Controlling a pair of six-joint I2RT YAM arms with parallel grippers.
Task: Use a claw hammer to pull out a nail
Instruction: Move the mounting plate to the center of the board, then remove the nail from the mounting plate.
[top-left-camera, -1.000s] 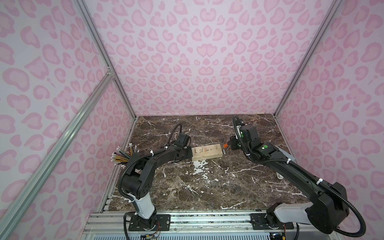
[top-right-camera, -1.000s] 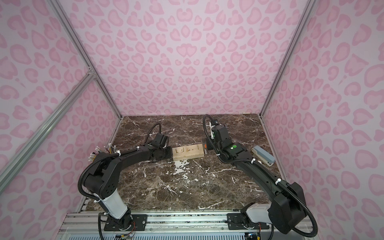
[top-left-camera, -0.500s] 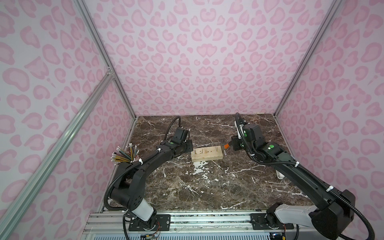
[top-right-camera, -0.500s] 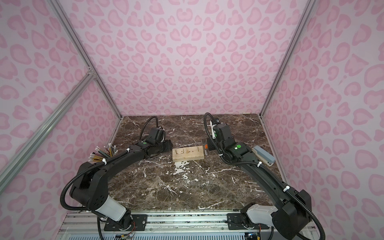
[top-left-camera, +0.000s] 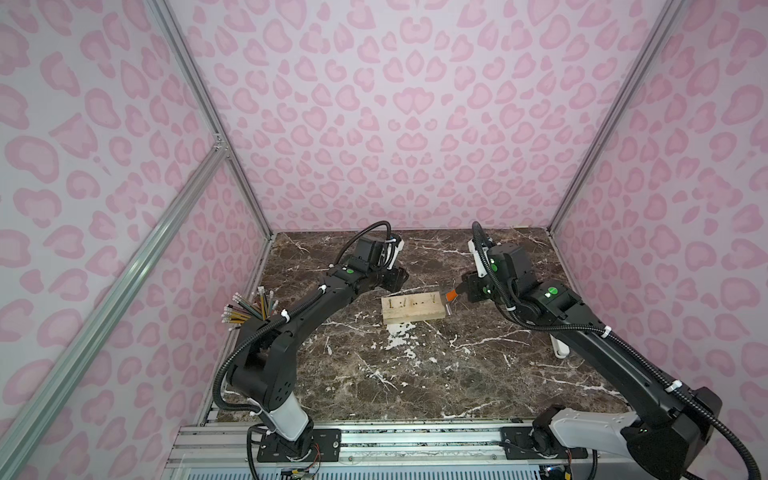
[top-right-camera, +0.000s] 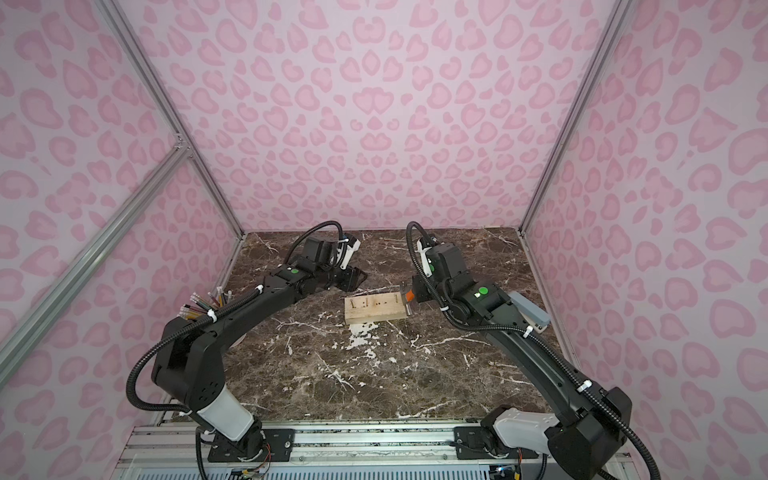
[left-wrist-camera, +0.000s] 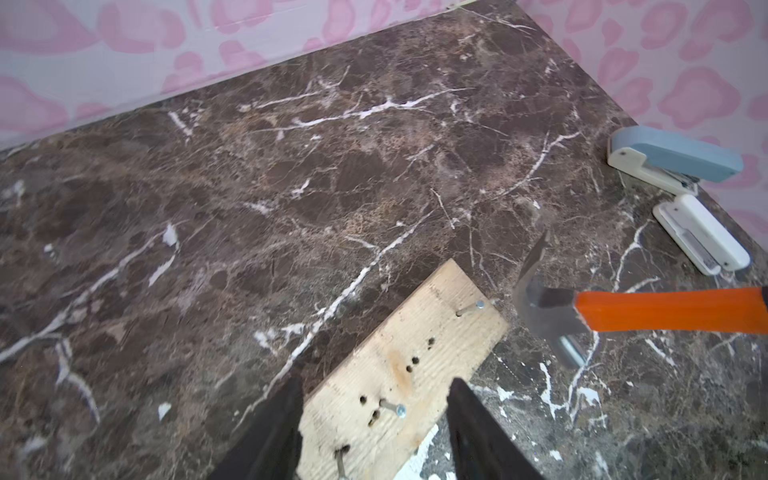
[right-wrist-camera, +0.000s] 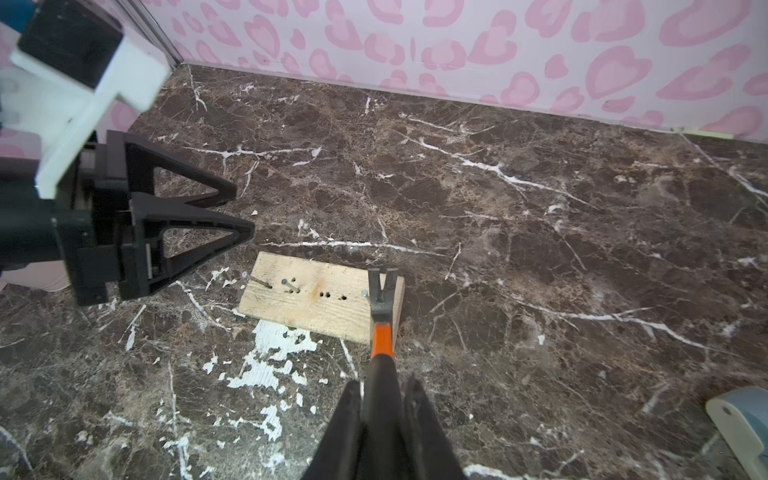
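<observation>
The brown marble table (top-left-camera: 415, 374) carries a wooden block (top-left-camera: 411, 309) about mid-table. My left gripper (right-wrist-camera: 244, 211) hovers just off the block's far left corner, jaws partly spread with nothing between them. My right gripper (right-wrist-camera: 384, 384) is clamped tight on the black shaft of the claw hammer (right-wrist-camera: 381, 328) — its head hangs at the block's right end, and a nail (right-wrist-camera: 365, 294) stands there just left of the forked claw — beside it, not in the fork.
</observation>
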